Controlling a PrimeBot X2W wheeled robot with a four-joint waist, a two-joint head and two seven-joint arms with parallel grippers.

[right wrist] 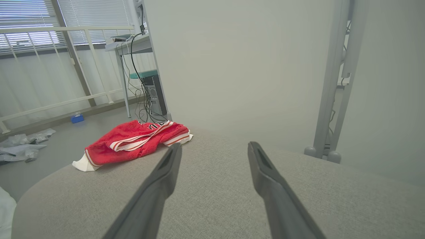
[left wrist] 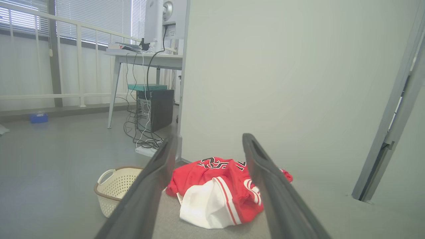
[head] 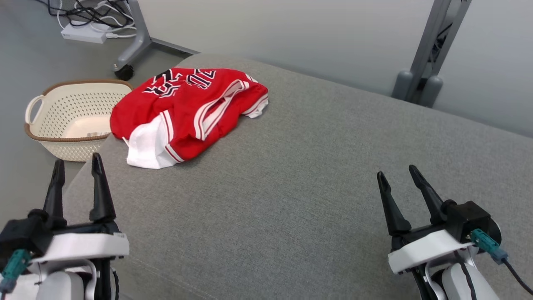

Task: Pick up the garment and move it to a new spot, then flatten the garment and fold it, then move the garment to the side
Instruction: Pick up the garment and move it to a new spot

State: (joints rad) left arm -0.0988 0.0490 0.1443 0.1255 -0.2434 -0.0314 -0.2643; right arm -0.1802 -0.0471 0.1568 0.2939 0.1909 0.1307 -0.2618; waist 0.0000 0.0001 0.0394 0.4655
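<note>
Both my grippers sit nearest lens: left gripper (head: pixel 77 158) over near-left edge of grey cushion (head: pixel 291 187), right gripper (head: pixel 396 170) over its near-right part. Both spread wide, nothing between fingers, neither touching cloth. Red garment (head: pixel 187 108) with white trim lies crumpled on cushion's far-left corner, white part toward me, well apart from both grippers. Cream perforated basket (head: pixel 54 146) on floor just beside cushion's left edge, near garment.

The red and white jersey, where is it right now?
In the head view the red and white jersey lies at the far left corner of the grey fabric surface, beside the cream perforated basket on the floor.
</note>
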